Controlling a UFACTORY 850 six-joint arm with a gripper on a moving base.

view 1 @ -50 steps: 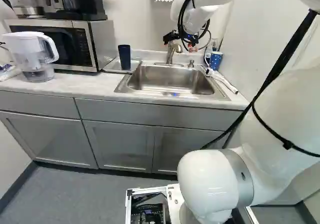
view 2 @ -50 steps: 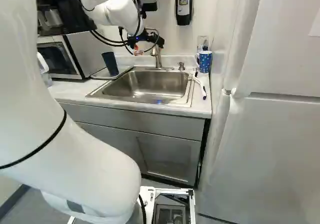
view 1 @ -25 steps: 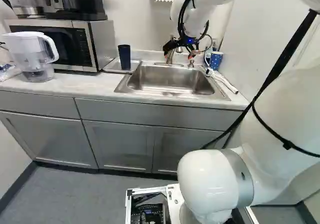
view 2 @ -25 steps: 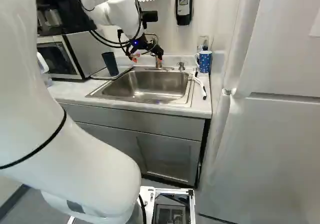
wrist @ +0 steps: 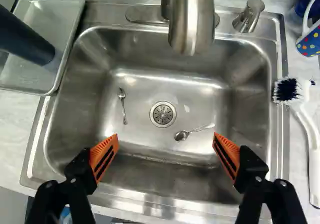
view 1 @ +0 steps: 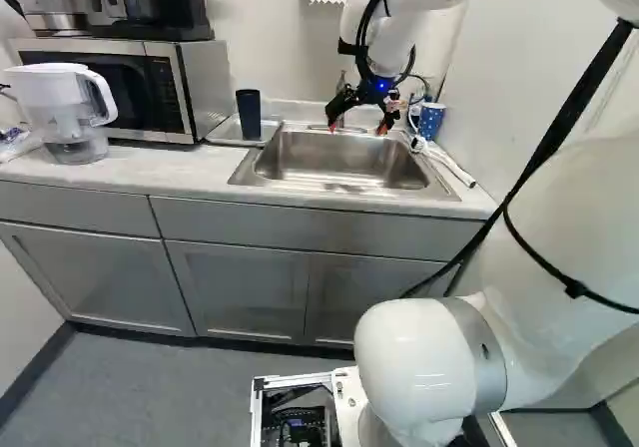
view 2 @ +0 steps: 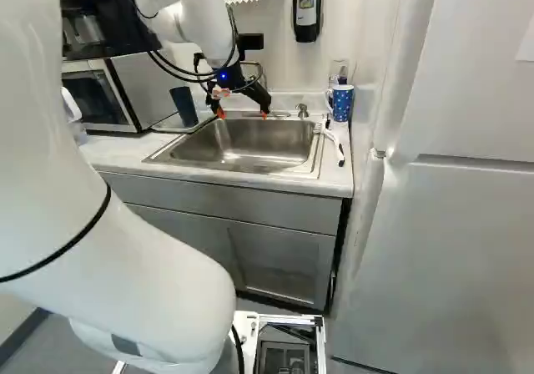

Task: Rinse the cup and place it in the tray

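To the left of the gripper (view 2: pixel 243 113), the dark cup (view 1: pixel 249 114) stands upright in the tray (wrist: pixel 52 14). The gripper is wide open above the sink (view 2: pixel 242 144) and holds nothing. Under it, only the wrist view shows a small utensil (wrist: pixel 123 105) and a spoon (wrist: pixel 181 135). To its right is the spotted mug (view 2: pixel 343 103). Since one second ago, the gripper has turned to point downward.

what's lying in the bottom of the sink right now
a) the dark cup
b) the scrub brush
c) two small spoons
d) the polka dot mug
c: the wrist view shows one small spoon and another small spoon on either side of the drain.
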